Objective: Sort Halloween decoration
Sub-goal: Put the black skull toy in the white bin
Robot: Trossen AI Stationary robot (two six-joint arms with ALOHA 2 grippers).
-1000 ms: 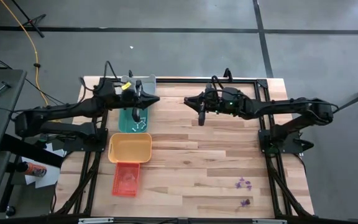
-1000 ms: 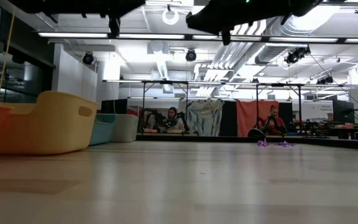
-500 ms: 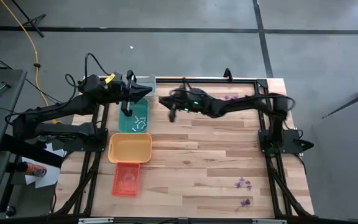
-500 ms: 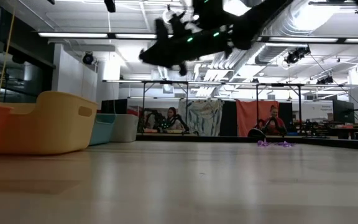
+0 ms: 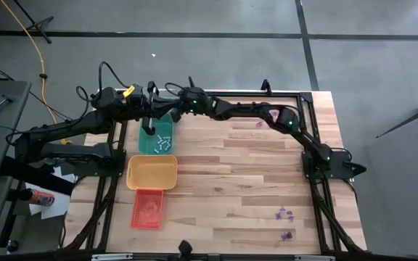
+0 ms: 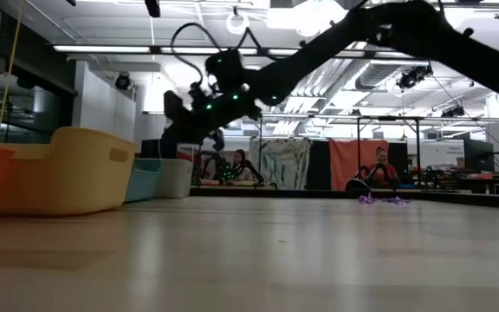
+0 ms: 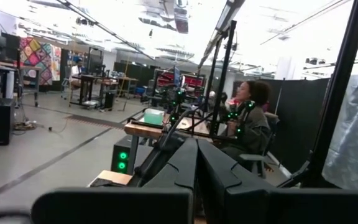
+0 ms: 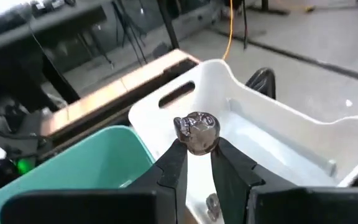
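My right gripper [image 8: 196,155] reaches across to the table's far left corner, shut on a small dark grey skull-shaped trinket [image 8: 196,132]. It hangs over the whitish-grey tray [image 8: 278,143], beside the teal tray [image 8: 92,168]. In the high view this gripper [image 5: 171,109] is above the grey tray [image 5: 171,94]. My left gripper [image 7: 196,163] is shut on nothing and raised over the teal tray's [image 5: 156,138] far end. Loose purple trinkets [image 5: 285,214] lie on the table at the near right, more [image 5: 265,119] at the far right. My right gripper pinches the skull trinket's lower part [image 8: 197,147] between its two fingertips. The fingers come slanting down from the table's right. The trinket sits above the fingertips, lifted clear over the whitish-grey tray.
A yellow tray [image 5: 152,172] and an orange tray [image 5: 147,208] stand in a row nearer than the teal one, which holds whitish bits [image 5: 160,145]. One small piece [image 8: 211,201] lies in the grey tray. Bare wood spans the table's middle. People sit in the room beyond.
My right gripper has swept from the table's far middle toward the far left and downward, carrying the trinket, and now hangs over the grey tray. My left gripper has risen a little and drawn back toward the left edge, staying shut.
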